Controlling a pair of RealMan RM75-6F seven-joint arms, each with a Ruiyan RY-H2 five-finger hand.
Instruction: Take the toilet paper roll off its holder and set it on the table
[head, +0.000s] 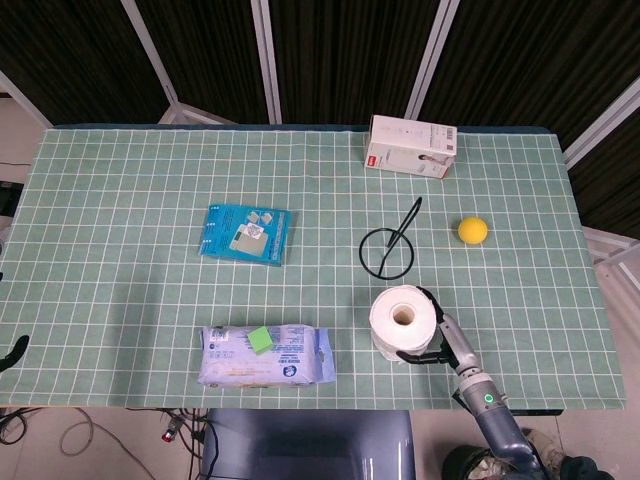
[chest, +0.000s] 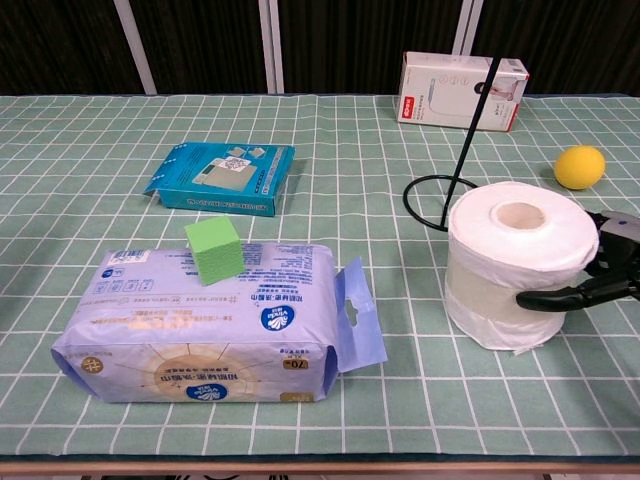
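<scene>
Toilet paper roll upright on end, core hole facing up, long axis vertical; loose sheet edge showing at base in chest view. Stands near front edge of desk, right of centre, just in front of the wire holder and off it; whether base fully rests on the cloth cannot be told. Right robot hand on the roll's right side, toward the front right corner, dark fingers wrapped round the lower wall, holding the roll. Arm entering over the front edge. Left robot hand not seen in chest view, only a fingertip at the far left edge of head view.

Holder: black ring base flat on desk, thin rod leaning toward the back edge. Yellow ball near the right edge, well apart from the roll. White box at the back edge. Blue packet left of centre. Wet-wipes pack along the front edge, green cube on top of it.
</scene>
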